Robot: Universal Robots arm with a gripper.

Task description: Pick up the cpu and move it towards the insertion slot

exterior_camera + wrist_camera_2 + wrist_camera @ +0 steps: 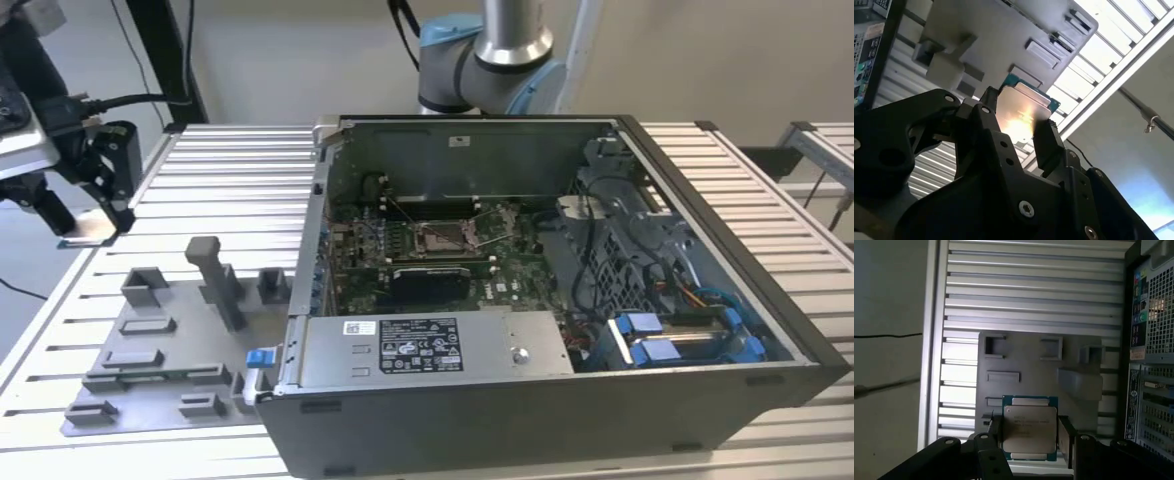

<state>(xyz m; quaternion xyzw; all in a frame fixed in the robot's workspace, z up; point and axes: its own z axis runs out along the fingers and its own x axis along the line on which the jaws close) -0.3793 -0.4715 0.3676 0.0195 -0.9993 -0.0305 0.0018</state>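
Since the exterior view takes in the whole bench, you can judge progress from it first. Your gripper hangs at the exterior view's left, near the edge of the slatted table. It is lifted clear of the grey fixture tray, with a thin pale plate at its tip that I take for the cpu. The insertion slot, a silver-framed socket with a dark centre, sits on the green motherboard inside the open computer case. It is well apart from the gripper, toward the exterior view's right.

In the second wrist view, the black fingers are closed in on opposite edges of the cpu, whose shiny metal top catches the light. The fixture tray lies beyond it, not touching.

In the first wrist view, you see the same grip squarely. The cpu is pinched between the two fingers, which are narrowed just to its width. Its silvery lid faces the camera with a green border round it. The fixture tray and its pockets lie beyond, beside the perforated wall of the computer case.

As I judge it, the pick and the lift off the tray are done. Nearly the whole carry to the insertion slot is left, since the cpu is outside the case.
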